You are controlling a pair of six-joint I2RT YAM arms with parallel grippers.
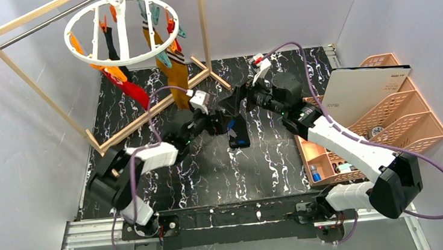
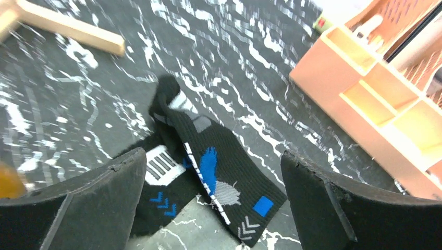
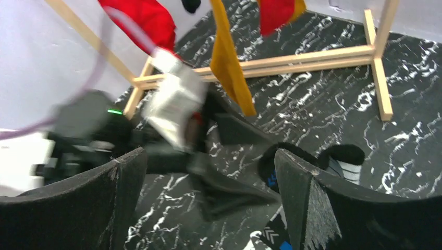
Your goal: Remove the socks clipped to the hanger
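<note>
The left gripper (image 2: 212, 156) is hovering with its jaws spread wide and holding nothing, right over the black socks (image 2: 234, 182) lying rumpled on the glossy marbled table (image 2: 62, 94). Ribbed knit, blue and grey patches, limp as anything. The right gripper (image 3: 209, 153) is gaping just as wide, also empty, and pointing towards the wooden rack (image 1: 41, 92). Up on the white plastic hanger (image 1: 68, 35), a red sock (image 1: 134, 91) and a mustard sock (image 1: 177, 77) are dangling from the little clips (image 1: 163, 58). They are looking light, soft and stretchy, so I am reckoning a pinch high on the fabric, just beneath the clip, and a steady pull down. The ring is likely swinging if tugged sideways.
</note>
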